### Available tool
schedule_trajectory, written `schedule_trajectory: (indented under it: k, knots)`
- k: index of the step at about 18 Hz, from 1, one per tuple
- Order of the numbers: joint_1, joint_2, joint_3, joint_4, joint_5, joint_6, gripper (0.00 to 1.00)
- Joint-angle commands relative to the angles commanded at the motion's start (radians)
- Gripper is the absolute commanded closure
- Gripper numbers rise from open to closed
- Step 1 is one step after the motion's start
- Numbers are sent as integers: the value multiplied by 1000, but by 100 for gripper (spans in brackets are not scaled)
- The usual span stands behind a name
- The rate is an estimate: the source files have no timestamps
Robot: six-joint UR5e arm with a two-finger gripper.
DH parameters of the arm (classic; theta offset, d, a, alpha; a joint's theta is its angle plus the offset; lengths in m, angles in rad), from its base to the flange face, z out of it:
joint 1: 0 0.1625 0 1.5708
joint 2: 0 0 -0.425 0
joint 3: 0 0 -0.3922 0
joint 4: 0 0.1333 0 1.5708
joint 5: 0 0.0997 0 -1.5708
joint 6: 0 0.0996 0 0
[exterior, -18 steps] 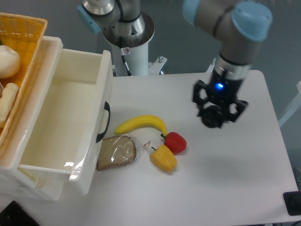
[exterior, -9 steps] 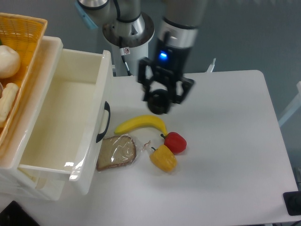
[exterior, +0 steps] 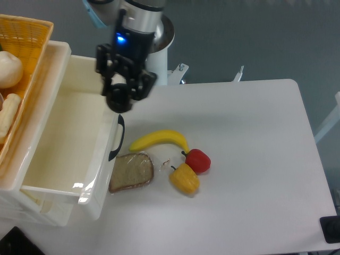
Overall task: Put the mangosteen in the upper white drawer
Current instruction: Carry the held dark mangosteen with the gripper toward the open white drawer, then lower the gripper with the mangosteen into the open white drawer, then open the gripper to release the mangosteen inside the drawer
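The claw (exterior: 119, 98) grips the mangosteen (exterior: 118, 100) above the front wall of the upper white drawer (exterior: 104, 139).

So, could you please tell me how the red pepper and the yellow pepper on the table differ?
The red pepper is rounder and more compact; the yellow pepper looks longer and a little larger. The red one lies farther back, its stem toward the banana's tip, while the yellow one lies nearer the front edge, close to the bread slice. Both lie on the table, side by side and apparently touching.
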Motion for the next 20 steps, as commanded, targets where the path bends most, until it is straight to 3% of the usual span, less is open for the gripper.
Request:
schedule_trajectory:
  k: [10,18,20]
  knots:
    - [-77,-80,-11,12,-6,15,91]
    - [-103,-129,-11,18,0,46,84]
    - [-103,-138,-9,20,0,61,75]
